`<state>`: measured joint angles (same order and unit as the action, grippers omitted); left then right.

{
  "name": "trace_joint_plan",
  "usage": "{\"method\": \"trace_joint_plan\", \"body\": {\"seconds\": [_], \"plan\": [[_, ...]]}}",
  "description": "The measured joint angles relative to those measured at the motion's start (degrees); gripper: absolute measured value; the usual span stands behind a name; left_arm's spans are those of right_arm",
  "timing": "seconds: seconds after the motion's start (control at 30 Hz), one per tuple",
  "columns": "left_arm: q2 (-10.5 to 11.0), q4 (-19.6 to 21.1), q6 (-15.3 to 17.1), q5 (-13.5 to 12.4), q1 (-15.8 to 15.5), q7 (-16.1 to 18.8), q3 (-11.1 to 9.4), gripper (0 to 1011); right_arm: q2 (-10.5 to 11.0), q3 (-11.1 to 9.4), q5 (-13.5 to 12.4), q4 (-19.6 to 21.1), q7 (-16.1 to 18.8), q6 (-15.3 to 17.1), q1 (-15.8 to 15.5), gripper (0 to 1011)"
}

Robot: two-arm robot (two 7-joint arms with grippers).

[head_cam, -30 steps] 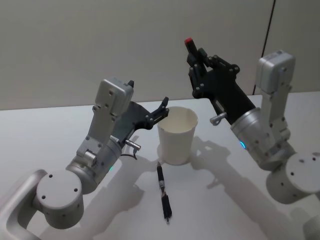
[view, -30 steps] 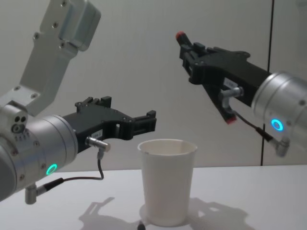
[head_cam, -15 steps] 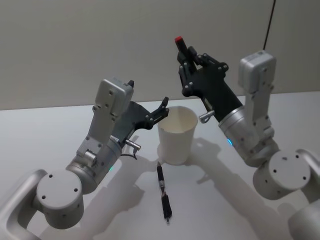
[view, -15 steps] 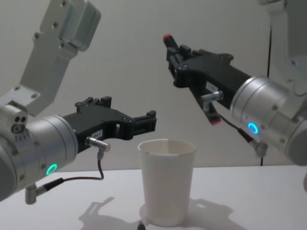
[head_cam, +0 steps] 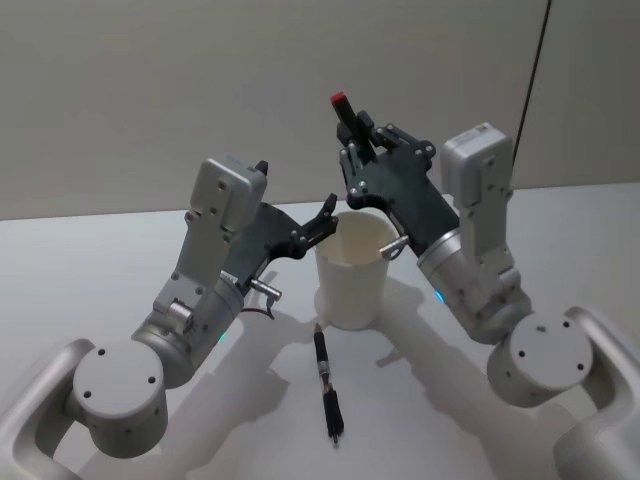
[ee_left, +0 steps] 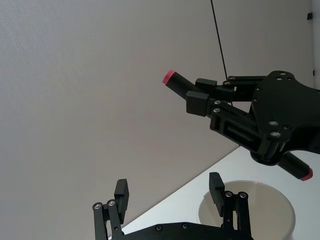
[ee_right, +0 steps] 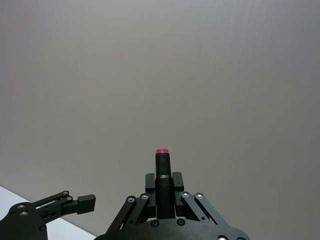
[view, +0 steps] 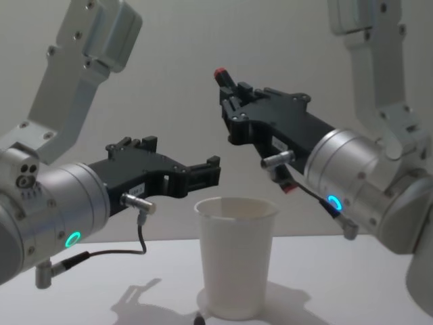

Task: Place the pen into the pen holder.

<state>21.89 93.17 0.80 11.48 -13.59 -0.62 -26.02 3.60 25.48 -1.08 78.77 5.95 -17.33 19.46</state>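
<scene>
The right claw [head_cam: 355, 138] is clamped on the pen [head_cam: 343, 112], red end up, with the pen holder [head_cam: 352, 275] on the bench [head_cam: 100, 250] just below it, likely so the pen can slide down in, while the left claw [head_cam: 328, 217] hangs spread apart beside the rim.

The right gripper [ee_right: 162, 185] is clamping the pen [ee_right: 162, 172] near the centre of the frame, its two black fingers [ee_right: 150, 183] pressing against the barrel from either side. The pen is pointing straight out past the fingertips, its red cap [ee_right: 161, 151] sitting at the far end, close to mid-frame. Toward one corner of the frame the left gripper [ee_right: 75, 201] is jutting in, one finger showing, well apart from the pen. A sliver of white bench [ee_right: 4, 196] is showing in that same corner, and a plain grey wall [ee_right: 160, 70] is standing behind everything.
</scene>
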Motion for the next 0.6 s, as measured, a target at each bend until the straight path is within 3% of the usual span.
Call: {"method": "trace_joint_plan", "body": {"seconds": [0.6], "plan": [[0.0,0.0,0.0,0.0,0.0,0.0,0.0,1001,-2.6,0.6,2.4,-5.5,-2.4,-4.1,2.5,185]]}}
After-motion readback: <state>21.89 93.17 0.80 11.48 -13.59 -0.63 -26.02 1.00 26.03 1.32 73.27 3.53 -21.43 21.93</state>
